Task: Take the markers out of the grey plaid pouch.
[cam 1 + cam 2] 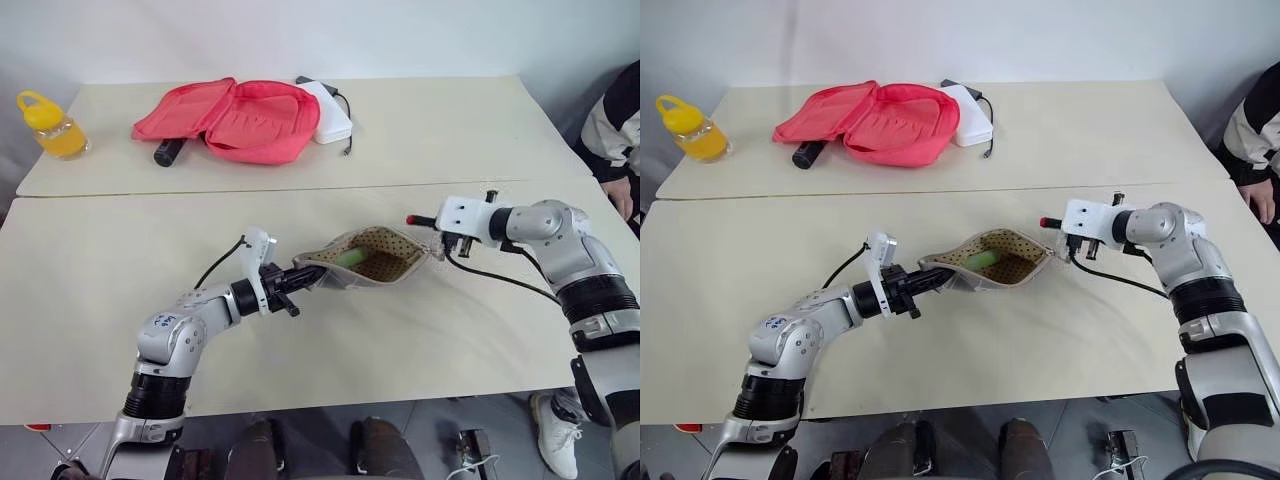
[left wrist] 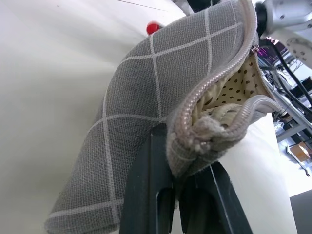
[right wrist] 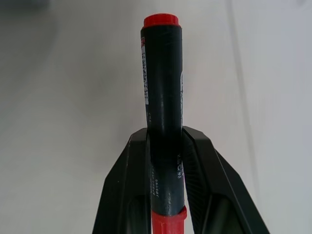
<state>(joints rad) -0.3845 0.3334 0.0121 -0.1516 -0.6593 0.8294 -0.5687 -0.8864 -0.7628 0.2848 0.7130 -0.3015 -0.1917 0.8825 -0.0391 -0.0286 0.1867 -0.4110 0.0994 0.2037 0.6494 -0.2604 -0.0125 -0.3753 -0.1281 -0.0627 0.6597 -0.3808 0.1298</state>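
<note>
Left gripper (image 2: 180, 185) clenched on one end of the flat grey plaid fabric pouch (image 1: 372, 262), holding it open above the cream table (image 1: 420, 130). Right gripper (image 3: 165, 161), just beside the pouch's far end, grasps the dark red-capped marker (image 3: 163, 97), already out. Bright green marker (image 1: 349, 257) lies inside the pouch; one marker left, by my judgement.
</note>
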